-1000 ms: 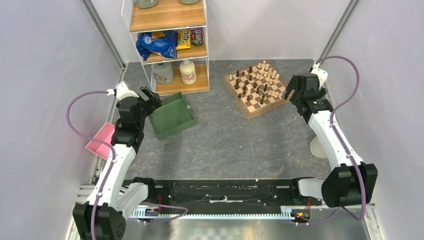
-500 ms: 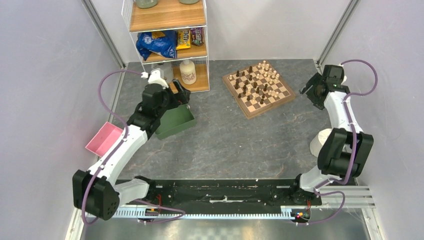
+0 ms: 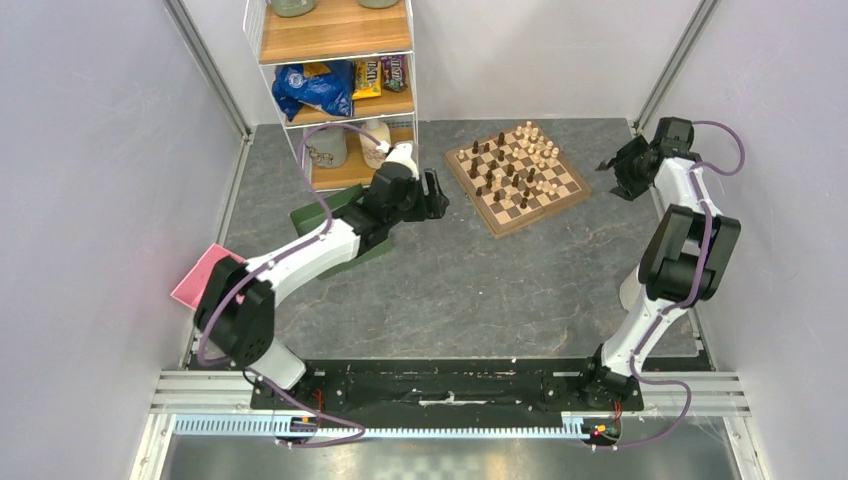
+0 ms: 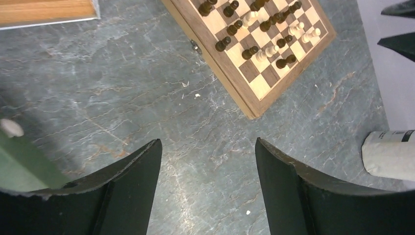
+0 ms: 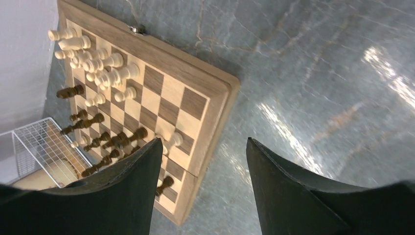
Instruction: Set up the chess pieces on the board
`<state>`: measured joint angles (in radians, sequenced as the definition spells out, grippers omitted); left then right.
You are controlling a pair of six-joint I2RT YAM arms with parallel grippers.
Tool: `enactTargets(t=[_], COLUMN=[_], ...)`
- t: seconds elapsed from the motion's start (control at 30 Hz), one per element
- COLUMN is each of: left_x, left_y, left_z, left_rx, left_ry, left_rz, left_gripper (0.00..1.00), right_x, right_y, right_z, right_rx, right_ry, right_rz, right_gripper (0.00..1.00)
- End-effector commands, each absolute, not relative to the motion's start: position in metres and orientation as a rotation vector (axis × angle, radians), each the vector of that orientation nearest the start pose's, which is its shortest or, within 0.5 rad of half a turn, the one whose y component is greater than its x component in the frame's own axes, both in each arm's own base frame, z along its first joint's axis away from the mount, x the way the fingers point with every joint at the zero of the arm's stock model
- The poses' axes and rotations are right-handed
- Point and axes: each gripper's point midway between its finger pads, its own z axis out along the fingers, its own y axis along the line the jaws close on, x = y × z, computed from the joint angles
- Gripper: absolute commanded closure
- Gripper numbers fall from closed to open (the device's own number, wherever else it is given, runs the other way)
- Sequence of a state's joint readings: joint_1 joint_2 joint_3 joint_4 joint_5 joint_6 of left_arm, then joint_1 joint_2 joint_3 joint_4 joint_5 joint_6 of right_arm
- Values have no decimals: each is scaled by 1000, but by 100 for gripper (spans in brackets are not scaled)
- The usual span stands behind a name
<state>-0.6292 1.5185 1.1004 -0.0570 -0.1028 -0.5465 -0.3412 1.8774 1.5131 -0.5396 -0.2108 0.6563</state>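
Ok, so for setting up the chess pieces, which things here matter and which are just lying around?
For the job: board, dark pieces, pale pieces.
Just lying about: green tray, pink tray, shelf unit with snack bags and bottles, white roll.

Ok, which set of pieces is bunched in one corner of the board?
The pale cream pieces, mostly crowded at the far corner; the dark brown ones spread across the middle.

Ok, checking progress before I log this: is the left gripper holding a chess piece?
No, the left wrist view shows the left gripper open, with nothing held in it.
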Motion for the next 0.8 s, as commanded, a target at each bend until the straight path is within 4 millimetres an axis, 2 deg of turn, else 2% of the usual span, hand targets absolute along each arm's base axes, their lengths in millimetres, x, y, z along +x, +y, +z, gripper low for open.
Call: enactTargets(t=[0.0, 0.1, 0.33, 0.6, 0.63, 0.67, 0.77], left_x=[390, 395, 413, 435, 438, 442, 451], left_y=[-305, -325, -347, -363, -364, -365, -365], left_z=[194, 177, 129, 104, 103, 101, 91], left_rx=[-3, 12, -17, -30, -29, -25, -28], left_ry=[2070, 2118, 2209, 2209, 2206, 2204, 2225], left_rz=[-687, -710, -714, -710, -703, -694, -663], left_gripper=[24, 26, 31, 41, 48, 60, 71], right_x=[501, 512, 547, 570, 572, 574, 578], right_y=[-101, -108, -113, -118, -117, -116, -116], right_z=[128, 121, 103, 87, 84, 79, 69], right_rx=[1092, 1105, 1065, 1028, 1026, 1026, 1031], right_ry=[2198, 2201, 2244, 2270, 2274, 2279, 2293], right_rz=[483, 470, 519, 537, 551, 560, 576], right_gripper=[30, 30, 34, 43, 47, 50, 59])
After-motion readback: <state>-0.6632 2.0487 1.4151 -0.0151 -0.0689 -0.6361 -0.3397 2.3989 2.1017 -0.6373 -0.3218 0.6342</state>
